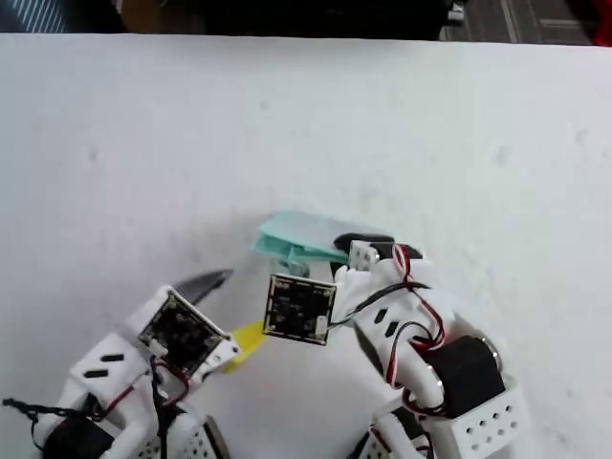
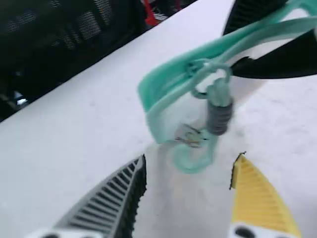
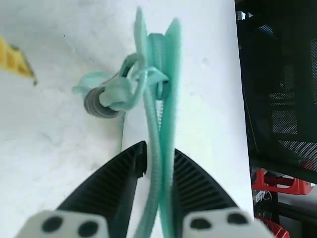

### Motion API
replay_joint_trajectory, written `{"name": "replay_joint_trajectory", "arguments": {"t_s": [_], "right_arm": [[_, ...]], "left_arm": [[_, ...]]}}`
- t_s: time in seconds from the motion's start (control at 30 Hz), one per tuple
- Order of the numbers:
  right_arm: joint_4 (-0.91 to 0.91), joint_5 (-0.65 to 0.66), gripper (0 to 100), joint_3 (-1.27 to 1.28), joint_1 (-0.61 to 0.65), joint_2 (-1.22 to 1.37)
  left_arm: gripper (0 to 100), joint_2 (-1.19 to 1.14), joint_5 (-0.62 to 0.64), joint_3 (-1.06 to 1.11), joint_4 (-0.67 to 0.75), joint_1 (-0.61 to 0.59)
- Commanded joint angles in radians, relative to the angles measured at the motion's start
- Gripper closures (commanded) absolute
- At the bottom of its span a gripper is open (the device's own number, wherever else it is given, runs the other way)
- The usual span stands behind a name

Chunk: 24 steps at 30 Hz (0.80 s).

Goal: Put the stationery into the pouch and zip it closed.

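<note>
A mint-green pouch (image 1: pixel 292 234) stands on its edge near the middle of the white table (image 1: pixel 306 124). My right gripper (image 3: pixel 158 153) is shut on the pouch (image 3: pixel 171 59), its black fingers (image 3: pixel 119 173) pinching the zipper edge. The zipper pull (image 2: pixel 218 111), a green loop with a grey bead, hangs off the pouch's end (image 2: pixel 163 89). My left gripper (image 2: pixel 190 163) is open just in front of that pull, grey finger (image 2: pixel 124 193) on one side and yellow finger (image 2: pixel 255 198) on the other, not touching it. The pull (image 3: pixel 106 99) dangles toward the yellow fingertip (image 3: pixel 15 62).
Both arm bases crowd the table's near edge (image 1: pixel 287 440). The far and side parts of the table are bare white. Dark furniture and a black mesh object (image 3: pixel 282 99) stand beyond the table's edge.
</note>
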<state>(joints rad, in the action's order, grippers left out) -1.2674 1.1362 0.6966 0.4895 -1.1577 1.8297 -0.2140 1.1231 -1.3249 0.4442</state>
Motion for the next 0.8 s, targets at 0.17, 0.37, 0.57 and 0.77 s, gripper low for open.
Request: {"name": "replay_joint_trajectory", "arguments": {"t_s": [0.17,0.37,0.57,0.77], "right_arm": [[-0.012,0.066,98.1,-0.011,-0.019,0.004],[-0.016,0.068,98.1,-0.023,-0.024,0.002],[-0.145,0.149,98.1,-0.186,-0.007,0.013],[-0.220,0.198,98.1,-0.206,0.024,0.013]], "left_arm": [[71,0.001,-0.256,0.009,0.023,-0.272],[71,0.001,-0.262,0.068,0.143,-0.328],[71,0.001,-0.262,0.098,0.181,-0.335],[66,0.001,-0.351,0.098,0.101,-0.199]]}}
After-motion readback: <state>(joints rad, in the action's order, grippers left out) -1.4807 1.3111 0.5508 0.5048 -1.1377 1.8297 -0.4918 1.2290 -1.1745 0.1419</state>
